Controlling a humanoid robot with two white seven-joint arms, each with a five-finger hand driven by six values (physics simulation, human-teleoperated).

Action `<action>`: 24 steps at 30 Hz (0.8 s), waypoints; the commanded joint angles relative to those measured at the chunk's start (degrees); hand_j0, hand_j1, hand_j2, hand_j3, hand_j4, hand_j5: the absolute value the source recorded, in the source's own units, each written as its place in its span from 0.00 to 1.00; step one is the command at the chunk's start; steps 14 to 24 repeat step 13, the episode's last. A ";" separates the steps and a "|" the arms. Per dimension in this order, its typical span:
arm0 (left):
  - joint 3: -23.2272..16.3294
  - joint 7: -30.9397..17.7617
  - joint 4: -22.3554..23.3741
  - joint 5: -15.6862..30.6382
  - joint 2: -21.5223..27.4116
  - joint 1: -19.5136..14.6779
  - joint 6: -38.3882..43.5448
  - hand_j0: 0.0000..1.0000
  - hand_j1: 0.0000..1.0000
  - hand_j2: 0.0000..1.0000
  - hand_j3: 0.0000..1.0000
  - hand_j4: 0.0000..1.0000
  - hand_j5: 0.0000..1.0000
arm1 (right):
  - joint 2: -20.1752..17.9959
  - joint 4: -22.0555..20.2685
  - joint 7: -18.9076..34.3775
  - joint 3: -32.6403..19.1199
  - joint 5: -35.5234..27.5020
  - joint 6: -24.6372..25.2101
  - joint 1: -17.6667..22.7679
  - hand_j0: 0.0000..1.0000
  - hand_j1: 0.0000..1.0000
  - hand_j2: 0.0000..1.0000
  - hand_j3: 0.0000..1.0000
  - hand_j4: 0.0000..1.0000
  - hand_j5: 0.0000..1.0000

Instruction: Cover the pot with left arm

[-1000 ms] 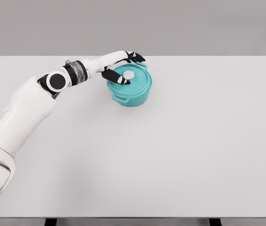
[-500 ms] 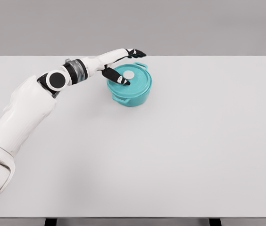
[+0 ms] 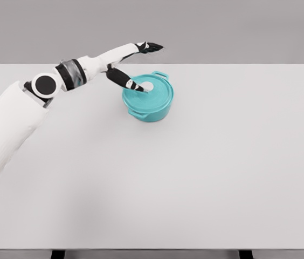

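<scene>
A teal pot (image 3: 149, 104) stands on the white table (image 3: 195, 172) at the back, left of the middle. Its teal lid (image 3: 153, 89) with a white knob (image 3: 147, 86) lies flat on the pot's rim. My left hand (image 3: 136, 66) hovers above and to the left of the lid, open, fingers spread and holding nothing. Its thumb (image 3: 124, 80) points down toward the knob; the other fingers (image 3: 151, 47) stretch out past the table's far edge. The right arm does not show.
The left arm (image 3: 44, 91) stretches from the lower left across the table's left side. The table's far edge runs just behind the pot.
The left hand let go of the lid and rose up and to the left; the lid stays on the pot. The arm's elbow swung left.
</scene>
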 commanded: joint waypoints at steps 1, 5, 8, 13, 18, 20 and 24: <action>-2.36 -1.04 -7.49 8.32 8.09 0.09 0.10 1.00 1.00 1.00 1.00 1.00 1.00 | 0.00 0.00 0.02 -0.01 0.03 -0.03 0.00 1.00 1.00 1.00 1.00 1.00 1.00; -3.77 -1.04 -20.41 17.91 26.11 4.74 0.10 1.00 1.00 1.00 1.00 1.00 1.00 | 0.00 0.00 0.02 -0.01 0.03 -0.03 0.00 1.00 1.00 1.00 1.00 1.00 1.00; -2.98 -0.95 -22.00 18.35 33.32 9.32 0.01 1.00 1.00 1.00 1.00 1.00 1.00 | 0.00 0.00 0.02 -0.01 0.03 -0.03 -0.09 1.00 1.00 1.00 1.00 1.00 1.00; -2.98 -0.95 -21.56 17.82 34.38 12.65 0.27 1.00 1.00 1.00 1.00 1.00 1.00 | 0.00 0.00 0.02 -0.01 0.03 -0.03 0.00 1.00 1.00 1.00 1.00 1.00 1.00; -2.98 -0.95 -21.56 17.82 34.38 12.65 0.27 1.00 1.00 1.00 1.00 1.00 1.00 | 0.00 0.00 0.02 -0.01 0.03 -0.03 0.00 1.00 1.00 1.00 1.00 1.00 1.00; -2.98 -0.95 -21.56 17.82 34.38 12.65 0.27 1.00 1.00 1.00 1.00 1.00 1.00 | 0.00 0.00 0.02 -0.01 0.03 -0.03 0.00 1.00 1.00 1.00 1.00 1.00 1.00; -2.98 -0.95 -21.56 17.82 34.38 12.65 0.27 1.00 1.00 1.00 1.00 1.00 1.00 | 0.00 0.00 0.02 -0.01 0.03 -0.03 0.00 1.00 1.00 1.00 1.00 1.00 1.00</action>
